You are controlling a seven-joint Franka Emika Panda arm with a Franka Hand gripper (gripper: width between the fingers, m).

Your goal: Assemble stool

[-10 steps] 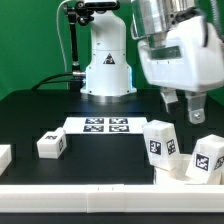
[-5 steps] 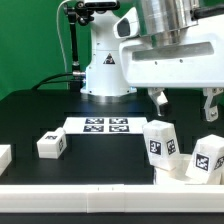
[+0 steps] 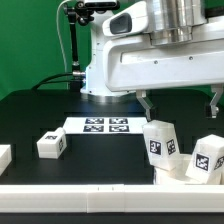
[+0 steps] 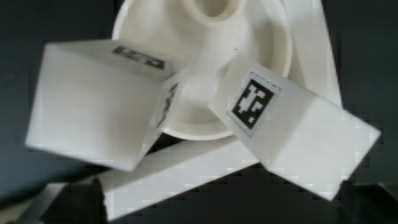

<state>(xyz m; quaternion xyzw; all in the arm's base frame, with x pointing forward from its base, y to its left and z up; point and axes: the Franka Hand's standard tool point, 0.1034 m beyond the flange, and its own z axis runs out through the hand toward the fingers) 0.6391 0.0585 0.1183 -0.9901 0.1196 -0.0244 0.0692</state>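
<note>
Two blocky white stool legs (image 3: 161,146) (image 3: 208,160) with marker tags stand close together at the exterior view's right, leaning on a low white part (image 3: 177,176) that I take for the seat. In the wrist view both legs (image 4: 103,102) (image 4: 285,125) lie against the round white seat (image 4: 199,40). My gripper (image 3: 180,106) hangs just above them, open wide and empty, one finger (image 3: 143,103) on each side. In the wrist view the gripper (image 4: 217,208) shows only dark fingertips (image 4: 75,205) at the corners. A third leg (image 3: 52,145) lies alone at the left.
The marker board (image 3: 105,125) lies flat at mid-table behind the legs. A plain white bar (image 3: 4,156) sits at the far left edge. A white rail (image 3: 90,191) runs along the front of the black table. The robot base (image 3: 107,70) stands at the back.
The gripper has turned about its axis and its fingers are still wide open, straddling the two right-hand legs from above. The legs and other parts have not moved.
</note>
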